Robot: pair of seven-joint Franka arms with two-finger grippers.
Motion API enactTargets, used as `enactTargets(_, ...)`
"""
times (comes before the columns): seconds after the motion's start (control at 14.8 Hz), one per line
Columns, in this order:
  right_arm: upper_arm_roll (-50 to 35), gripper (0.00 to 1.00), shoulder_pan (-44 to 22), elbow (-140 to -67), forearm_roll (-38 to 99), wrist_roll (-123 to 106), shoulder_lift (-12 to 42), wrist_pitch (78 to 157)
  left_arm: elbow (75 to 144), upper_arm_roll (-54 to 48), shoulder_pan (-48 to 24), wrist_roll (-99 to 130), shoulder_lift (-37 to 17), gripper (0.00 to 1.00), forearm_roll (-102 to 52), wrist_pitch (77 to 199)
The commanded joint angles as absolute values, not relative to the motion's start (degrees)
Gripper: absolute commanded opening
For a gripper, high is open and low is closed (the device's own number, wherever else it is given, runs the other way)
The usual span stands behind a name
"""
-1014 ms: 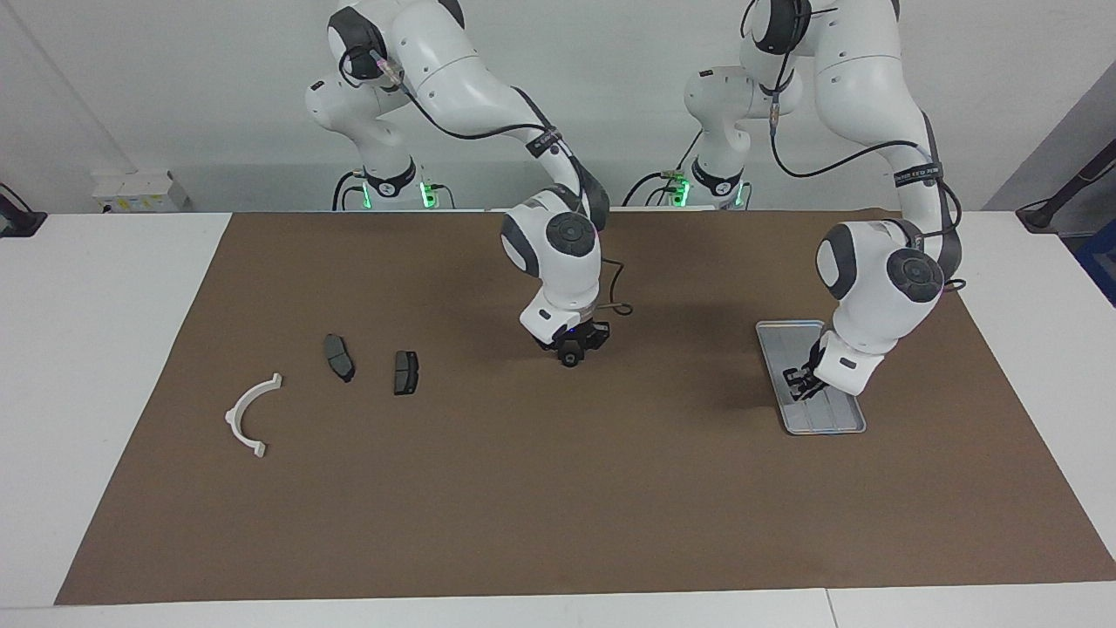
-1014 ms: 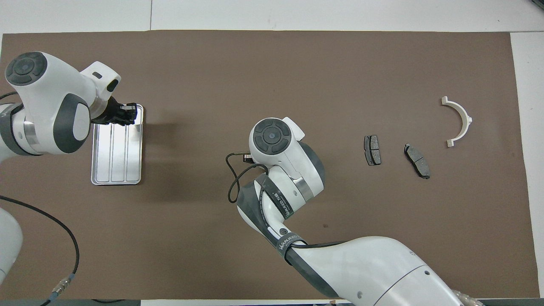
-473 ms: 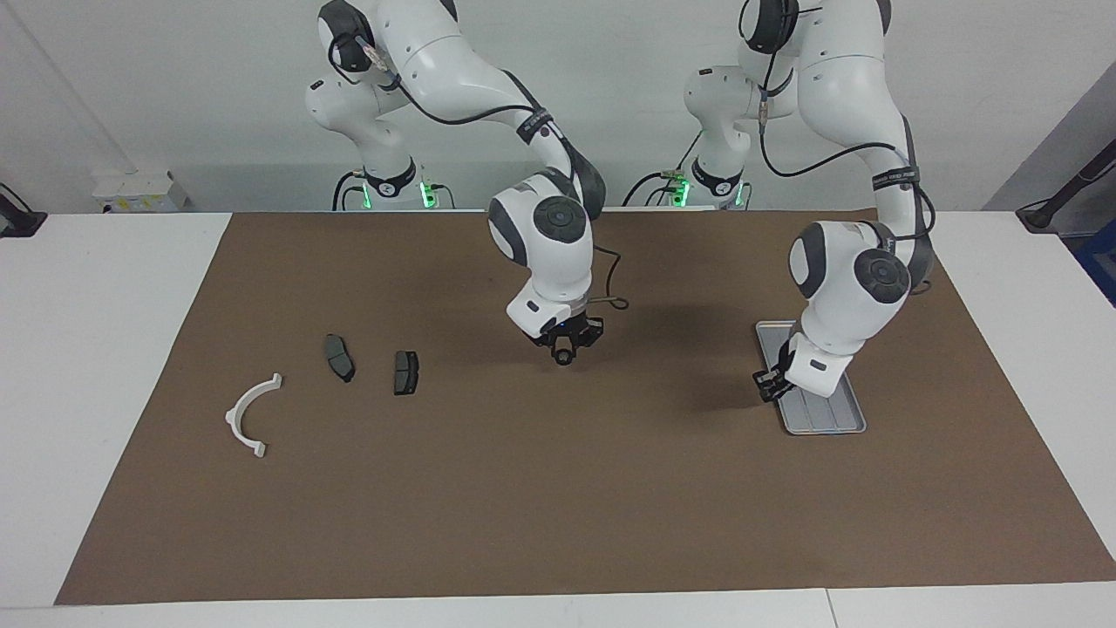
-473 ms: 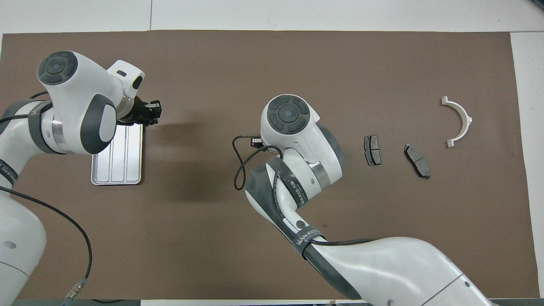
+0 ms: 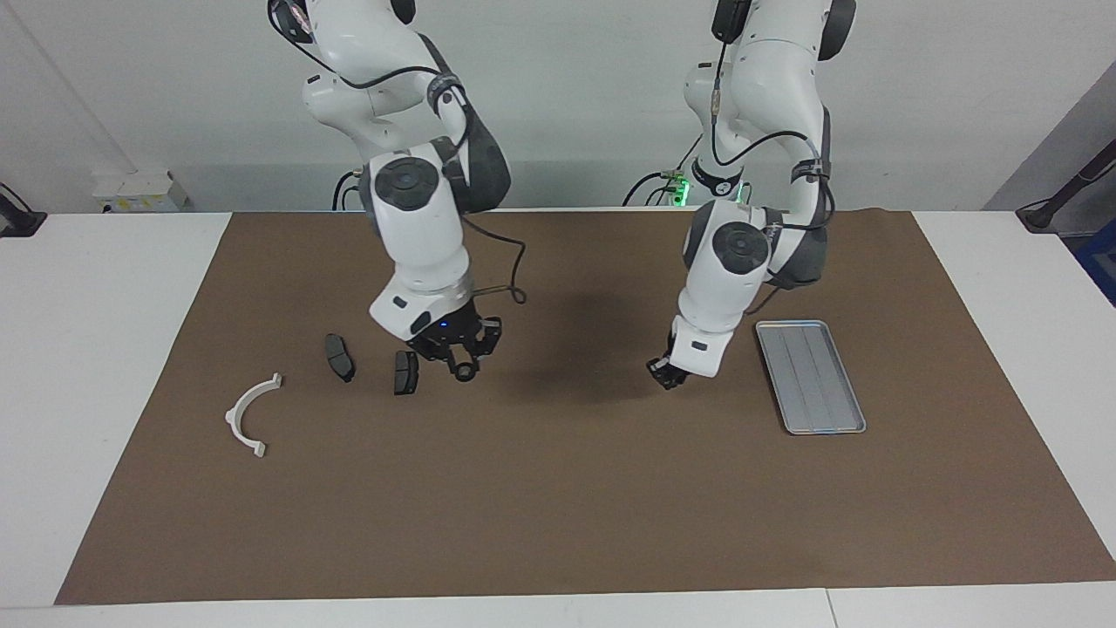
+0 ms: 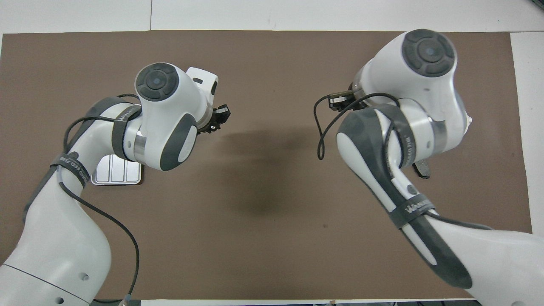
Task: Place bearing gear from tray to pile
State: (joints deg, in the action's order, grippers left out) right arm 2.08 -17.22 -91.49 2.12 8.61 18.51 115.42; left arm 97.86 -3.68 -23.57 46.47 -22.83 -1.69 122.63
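The brown mat [image 5: 558,506] covers most of the table and carries everything. On it, toward the left arm's end, lies the ridged metal tray [image 5: 816,431], with no part visible in it. The pile sits toward the right arm's end: the white semicircular bracket [image 5: 231,416] and the 2 dark brake pads [image 5: 339,357] [image 5: 405,372], all apart from one another.

The right gripper [image 5: 462,366] moves high over the mat just beside the brake pad that lies closest to the tray. It appears to pinch a small dark ring, most likely the bearing gear [image 5: 466,374], at its tips. The piece is tiny here, so that reading is probable, not certain. From overhead this arm's body hides its gripper and most of the pile.

The left gripper [image 5: 665,375] moves over bare mat between the tray and the middle of the mat. I cannot tell its state.

In my judgement the step in hand is the carry to the pile, with the set-down next.
1. Bring the gear straight down onto bare mat beside the closest pad, not on top of it, so that nothing in the pile gets nudged.
2. Let go only once the gear touches the mat or almost does, because a round part dropped from height is likely to roll or bounce away.
3. Lay it flat rather than on edge, if the wrist allows.
4. Lift straight up afterwards, so the tips do not drag the gear or clip the pad.
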Motion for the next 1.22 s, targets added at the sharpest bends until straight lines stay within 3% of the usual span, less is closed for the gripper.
enactTargets(0.0, 1.0, 0.0, -9.5, -91.8, 1.8, -4.4, 17.9, 114.3, 95.4, -2.6, -28.5, 51.1, -23.7, 0.12, -2.3, 120.7)
enactTargets(0.27, 1.1, 0.0, -1.3, -92.5, 1.9, -20.5, 18.6, 115.2, 96.3, -2.6, -33.9, 57.7, -24.0, 0.12, -2.0, 123.4)
enactTargets(0.47, 1.1, 0.0, 1.7, -93.8, 1.6, -25.0, 19.8, 117.0, 100.7, -2.6, -35.1, 59.6, -24.5, 0.11, -2.0, 129.4)
enactTargets(1.15, 1.1, 0.0, 2.6, -102.7, 1.3, -27.5, 20.7, 124.9, 106.0, -2.5, -36.3, 61.0, -23.7, 0.11, -1.9, 133.2)
